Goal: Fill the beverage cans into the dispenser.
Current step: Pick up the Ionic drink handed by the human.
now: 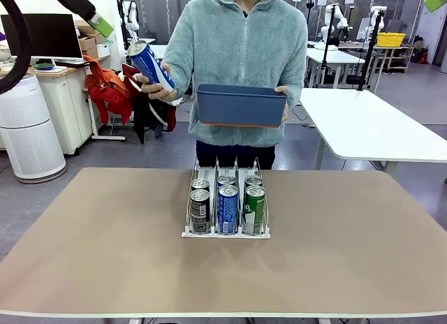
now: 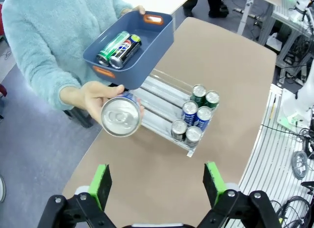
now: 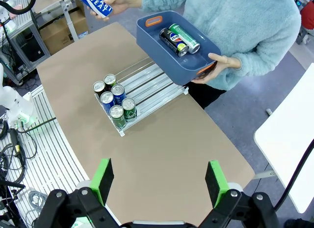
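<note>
The dispenser (image 1: pixel 225 233) stands mid-table with six beverage cans (image 1: pixel 228 207) at its front: dark, blue and green. Behind the table a person holds a blue can (image 1: pixel 149 64) in one hand and a blue bin (image 1: pixel 241 105) in the other. In the left wrist view my left gripper (image 2: pixel 157 184) is open and high above the table, and the blue can's silver top (image 2: pixel 120 116) faces it. Two more cans, one green (image 2: pixel 112 48) and one dark (image 2: pixel 126 51), lie in the bin (image 2: pixel 142 66). My right gripper (image 3: pixel 159 181) is open too, high up to the right of the dispenser (image 3: pixel 147 83).
Bare brown tabletop (image 1: pixel 105 254) surrounds the dispenser on all sides but the back. The rear halves of the lanes (image 2: pixel 157 98) hold nothing. A white table (image 1: pixel 370 128) stands behind on the right, and a white air purifier (image 1: pixel 28 128) on the left.
</note>
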You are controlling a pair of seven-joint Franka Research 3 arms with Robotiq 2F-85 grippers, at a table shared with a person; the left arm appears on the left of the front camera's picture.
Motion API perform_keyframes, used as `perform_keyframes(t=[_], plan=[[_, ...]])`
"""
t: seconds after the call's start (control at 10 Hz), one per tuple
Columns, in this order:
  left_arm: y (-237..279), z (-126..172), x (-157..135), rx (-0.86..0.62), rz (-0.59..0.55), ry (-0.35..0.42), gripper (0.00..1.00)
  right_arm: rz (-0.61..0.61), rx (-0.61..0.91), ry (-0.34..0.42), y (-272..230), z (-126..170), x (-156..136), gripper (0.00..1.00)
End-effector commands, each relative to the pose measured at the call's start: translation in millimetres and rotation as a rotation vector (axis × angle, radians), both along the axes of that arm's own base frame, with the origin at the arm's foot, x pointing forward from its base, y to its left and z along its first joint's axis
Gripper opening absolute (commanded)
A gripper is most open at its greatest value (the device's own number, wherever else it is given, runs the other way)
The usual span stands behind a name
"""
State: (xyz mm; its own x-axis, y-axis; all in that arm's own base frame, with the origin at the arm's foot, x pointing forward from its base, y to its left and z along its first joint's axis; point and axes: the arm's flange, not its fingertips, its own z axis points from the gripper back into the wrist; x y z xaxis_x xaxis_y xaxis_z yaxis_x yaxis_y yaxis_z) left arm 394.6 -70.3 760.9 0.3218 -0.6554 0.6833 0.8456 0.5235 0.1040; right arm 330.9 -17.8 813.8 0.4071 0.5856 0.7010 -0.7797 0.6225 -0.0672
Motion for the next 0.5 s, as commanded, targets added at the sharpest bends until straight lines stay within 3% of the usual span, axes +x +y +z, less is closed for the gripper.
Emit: perform_keyframes(t=[0.0,0.4], plan=[[-6.0,-11.4,14.9,0.035,0.007,-0.032,1.00,0.002,0.003,0.008,-0.5,-1.0,-0.9,1.00],[-13.7,-25.3,34.5,0.018,-0.022,-0.058,1.00,0.002,0.003,0.008,-0.5,-1.0,-0.9,1.00]])
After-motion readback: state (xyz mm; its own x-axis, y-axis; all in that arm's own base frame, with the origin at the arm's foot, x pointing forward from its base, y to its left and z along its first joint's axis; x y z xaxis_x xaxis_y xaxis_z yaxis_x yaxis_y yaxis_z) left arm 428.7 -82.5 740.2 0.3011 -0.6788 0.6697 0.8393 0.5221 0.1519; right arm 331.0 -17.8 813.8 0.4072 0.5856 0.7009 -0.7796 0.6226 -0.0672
